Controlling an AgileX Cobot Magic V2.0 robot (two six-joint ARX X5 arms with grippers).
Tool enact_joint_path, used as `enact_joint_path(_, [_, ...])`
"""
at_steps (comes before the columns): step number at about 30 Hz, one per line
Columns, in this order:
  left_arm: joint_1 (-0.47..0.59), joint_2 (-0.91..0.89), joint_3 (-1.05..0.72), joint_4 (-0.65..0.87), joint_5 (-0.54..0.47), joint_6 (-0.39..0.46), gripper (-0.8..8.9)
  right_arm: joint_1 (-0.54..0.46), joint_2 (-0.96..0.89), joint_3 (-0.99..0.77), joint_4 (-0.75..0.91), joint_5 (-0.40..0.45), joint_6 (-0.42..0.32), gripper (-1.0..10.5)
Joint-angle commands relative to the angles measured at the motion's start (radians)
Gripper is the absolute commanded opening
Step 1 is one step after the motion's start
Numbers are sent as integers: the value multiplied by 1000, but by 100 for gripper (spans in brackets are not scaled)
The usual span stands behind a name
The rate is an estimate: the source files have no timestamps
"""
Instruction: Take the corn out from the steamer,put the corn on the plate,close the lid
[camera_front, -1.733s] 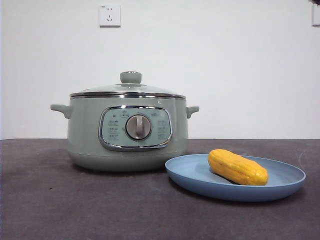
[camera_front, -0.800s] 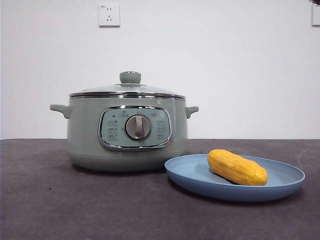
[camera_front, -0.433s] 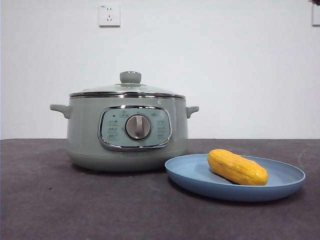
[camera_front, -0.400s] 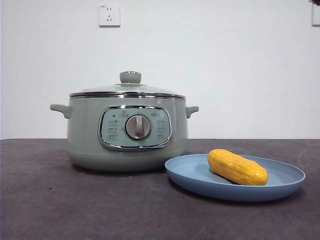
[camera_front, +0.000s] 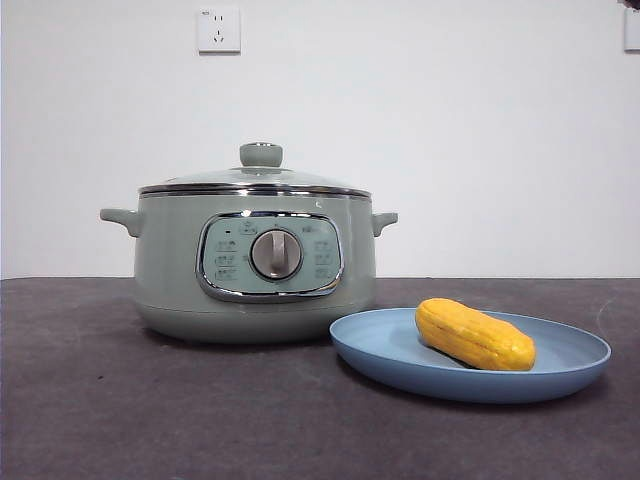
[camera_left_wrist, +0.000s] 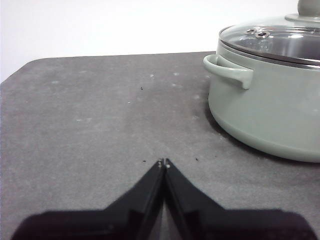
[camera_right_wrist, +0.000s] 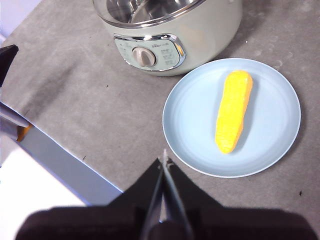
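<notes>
steamer (camera_front: 255, 265) panel labels — too small to read

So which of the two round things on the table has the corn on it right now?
The plate, the shallow light-blue one beside the steamer. The corn lies on it in the open, while the steamer is the tall sage-green pot with its glass lid on.
</notes>
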Motion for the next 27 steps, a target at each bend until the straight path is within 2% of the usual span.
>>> enact_joint_path(1, [3, -2, -14, 4, 0, -7, -4, 1, -1, -2, 3, 3, -4, 0])
enact_joint_path(4, [3, -2, -14, 4, 0, -6, -4, 1, -1, -2, 3, 3, -5, 0])
enact_joint_path(8, [3, -2, -14, 4, 0, -6, -4, -14, -14, -2, 32, 28, -69, 0])
enact_joint_path(10, [3, -2, -14, 4, 0, -6, -4, -45, -36, -4, 77, 79, -72, 0])
enact_joint_path(14, [3, -2, -14, 4, 0, -6, -4, -150, -124, -54, 220, 74, -64, 1])
enact_joint_path(17, [3, -2, -14, 4, 0, -6, -4, -229, -209, -134, 312, 82, -69, 1])
enact_joint_path(21, [3, -2, -14, 4, 0, -6, -4, -320, -342, -322, 526, 82, -65, 1])
enact_joint_path(25, [3, -2, -14, 4, 0, -6, -4, -362, -464, -514, 704, 85, -58, 1])
enact_joint_path(27, [3, -2, -14, 4, 0, -7, -4, -368, -510, -590, 755, 113, -58, 0])
